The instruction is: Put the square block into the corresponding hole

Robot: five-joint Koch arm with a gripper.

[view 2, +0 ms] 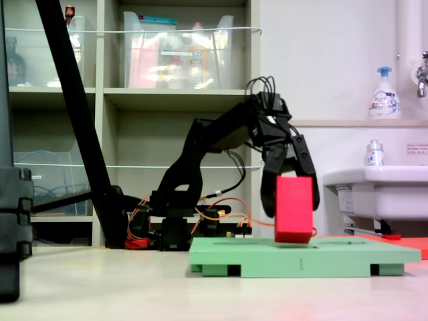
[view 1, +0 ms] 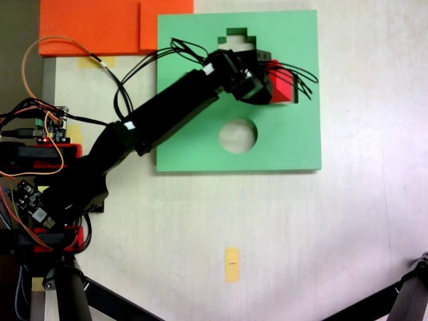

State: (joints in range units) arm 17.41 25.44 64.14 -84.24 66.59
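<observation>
Shelves with clear storage bins stand behind the arm in a fixed view, and a pale desk [view 1: 348, 221] carries the green foam board [view 1: 200, 154]. From above, the board shows a round cutout [view 1: 238, 136] near its middle and a stepped cutout [view 1: 236, 32] at its far edge. A yellow paper strip [view 1: 232, 263] lies well apart on the desk, and an orange sheet [view 1: 93, 27] sits at the upper left corner.

The pincer [view 2: 289, 194] is pinching the square block [view 2: 294, 208], one black finger down each side of it. In the side view the block looks slightly tilted, its bottom edge at or just into the board's top surface. From above, the block [view 1: 283, 83] sits at the square hole [view 1: 293, 100], of which a pale sliver shows at the block's lower right corner; the rest is covered.

The risk, as I judge it, is a jam. The hole appears cube-sized, so a tilted block could catch a corner on the foam rim and wedge. Pressing down then might drag or tip the light board. Letting go too soon could leave the block propped askew on the edge. The wrist's loose black cables [view 1: 301, 80] hang close and could snag.
</observation>
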